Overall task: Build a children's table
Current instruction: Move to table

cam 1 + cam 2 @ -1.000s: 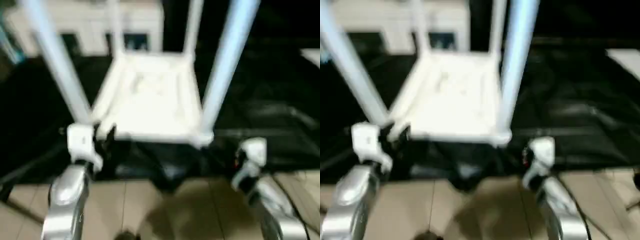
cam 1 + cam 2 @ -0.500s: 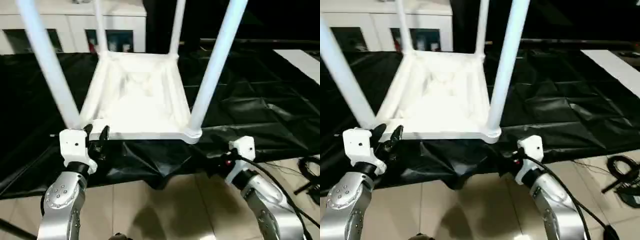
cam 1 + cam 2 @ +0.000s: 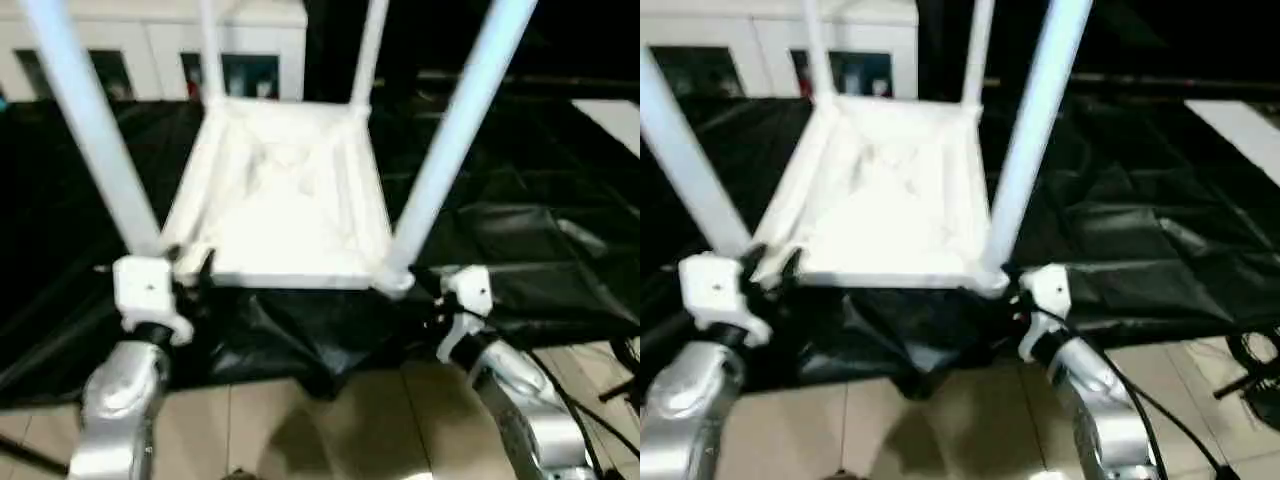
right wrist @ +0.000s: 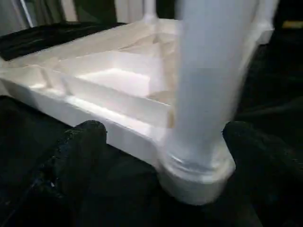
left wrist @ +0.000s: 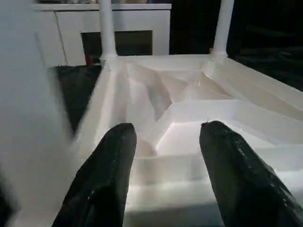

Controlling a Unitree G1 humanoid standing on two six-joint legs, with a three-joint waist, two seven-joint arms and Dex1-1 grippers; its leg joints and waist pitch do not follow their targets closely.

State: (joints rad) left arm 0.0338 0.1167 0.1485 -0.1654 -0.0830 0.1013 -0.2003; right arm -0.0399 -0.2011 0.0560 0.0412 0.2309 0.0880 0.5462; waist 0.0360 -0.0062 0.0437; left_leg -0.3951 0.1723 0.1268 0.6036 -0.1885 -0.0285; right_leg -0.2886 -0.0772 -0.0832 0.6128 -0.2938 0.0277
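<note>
Head view: I see the children's table (image 3: 285, 195) upside down on black sheeting (image 3: 520, 250); left gripper (image 5: 165, 156) half-open at its rim, right gripper (image 4: 161, 156) wide, flanking a leg (image 4: 208, 90), neither holding anything.

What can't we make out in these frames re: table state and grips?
- Leg tops: all four legs of the children's table run out of both eye views.
- Leg seating: the near right leg is blurred in the right wrist view; the socket joint is unclear.
- Left gripper: its fingers flank the rim; contact is unclear.
- Right gripper: open astride the corner; touch is unclear.
</note>
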